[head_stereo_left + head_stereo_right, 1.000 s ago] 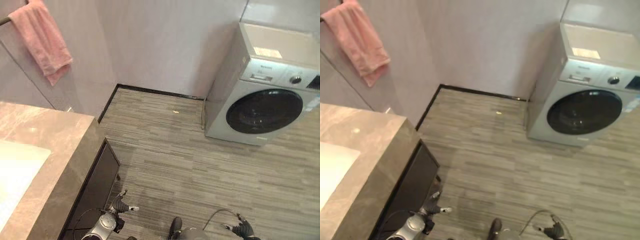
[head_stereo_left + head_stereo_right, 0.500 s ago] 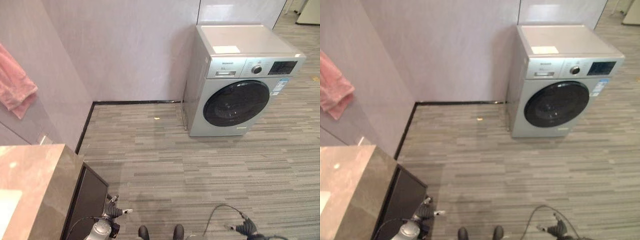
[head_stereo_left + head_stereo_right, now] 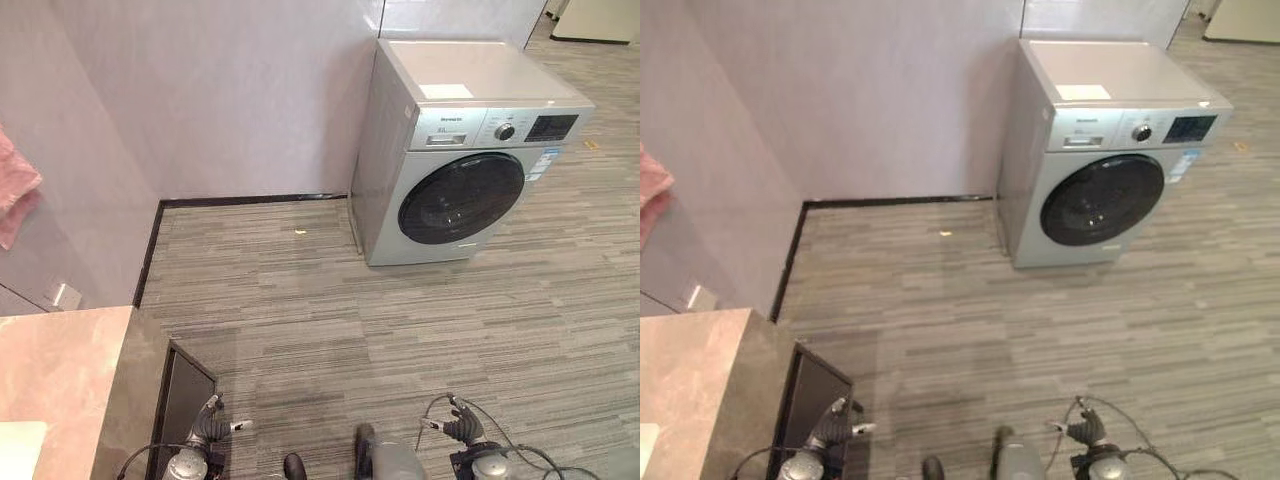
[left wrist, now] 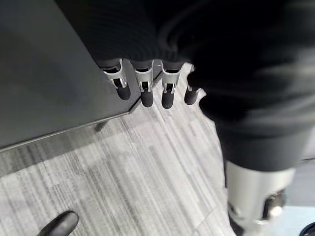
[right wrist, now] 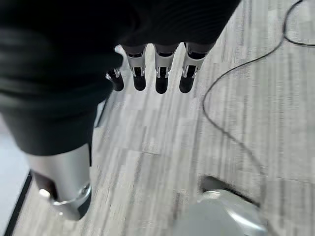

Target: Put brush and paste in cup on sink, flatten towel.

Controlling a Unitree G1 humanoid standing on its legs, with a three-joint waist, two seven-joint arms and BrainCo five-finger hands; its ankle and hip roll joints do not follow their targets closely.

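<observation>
Left hand (image 3: 210,432) hangs low at the robot's left side, fingers (image 4: 141,91) relaxed and pointing downward, holding nothing; the thumb stands apart from the finger row. Right hand (image 3: 458,428) hangs low at the robot's right side in a like pose, fingers (image 5: 161,81) loosely extended in an even row and empty, thumb set off to one side. Both wrists carry the dark ribbed cover. The two hands are well apart.

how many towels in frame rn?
1. A pink towel hangs on the wall at the robot's far left, cut by the view's edge. More may hang beyond that edge.
</observation>
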